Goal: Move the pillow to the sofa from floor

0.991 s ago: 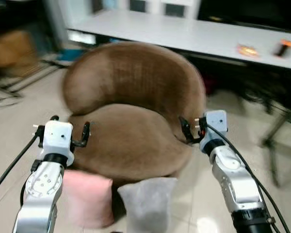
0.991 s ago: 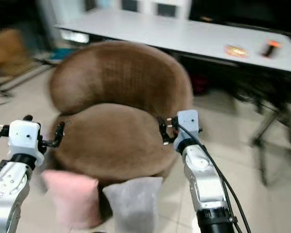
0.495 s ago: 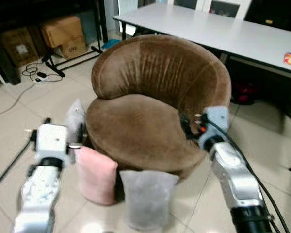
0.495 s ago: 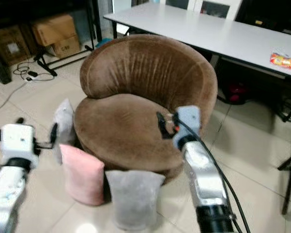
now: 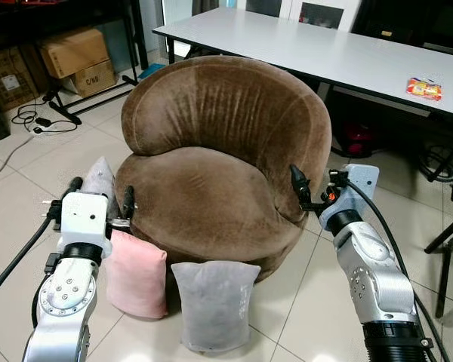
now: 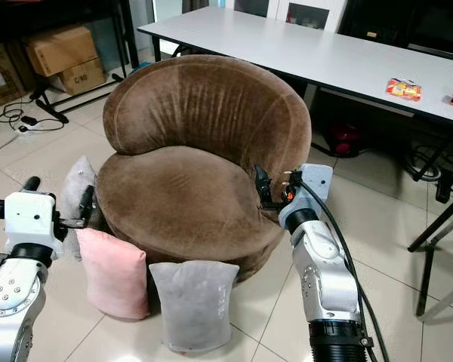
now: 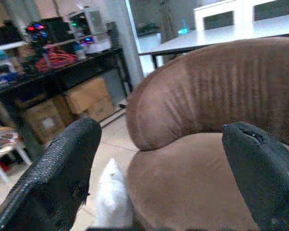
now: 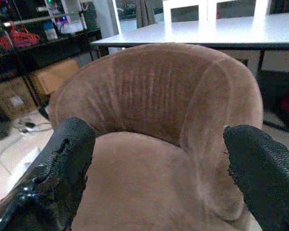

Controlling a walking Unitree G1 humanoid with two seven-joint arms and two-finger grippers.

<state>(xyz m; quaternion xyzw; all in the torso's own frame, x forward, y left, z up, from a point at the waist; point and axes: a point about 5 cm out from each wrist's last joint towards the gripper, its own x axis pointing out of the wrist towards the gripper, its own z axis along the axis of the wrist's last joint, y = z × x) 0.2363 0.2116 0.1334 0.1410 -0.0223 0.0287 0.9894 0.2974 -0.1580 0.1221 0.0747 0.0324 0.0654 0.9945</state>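
Three pillows stand on the tiled floor against the front of the brown round sofa (image 5: 219, 166): a pink pillow (image 5: 138, 273), a grey pillow (image 5: 214, 304) and a pale grey pillow (image 5: 100, 179) further left. My left gripper (image 5: 102, 194) hovers open and empty just above the pink pillow, at the sofa's left edge. At the seat's right edge my right gripper (image 5: 315, 185) is open and empty too. The left wrist view shows the left gripper (image 7: 159, 183) open towards the sofa (image 7: 207, 120) and pale pillow (image 7: 111, 197). In the right wrist view the right gripper (image 8: 159, 178) frames the seat (image 8: 149, 178).
A long white table (image 5: 347, 53) stands behind the sofa with an orange packet (image 5: 425, 88) on it. Cardboard boxes (image 5: 75, 49) and floor cables (image 5: 34, 124) lie at the back left. Black chair legs (image 5: 449, 249) stand at the right.
The head camera has moved and steadied, so the blurred picture is now sharp and shows the pale grey pillow. Both grippers stay open and empty beside the sofa.
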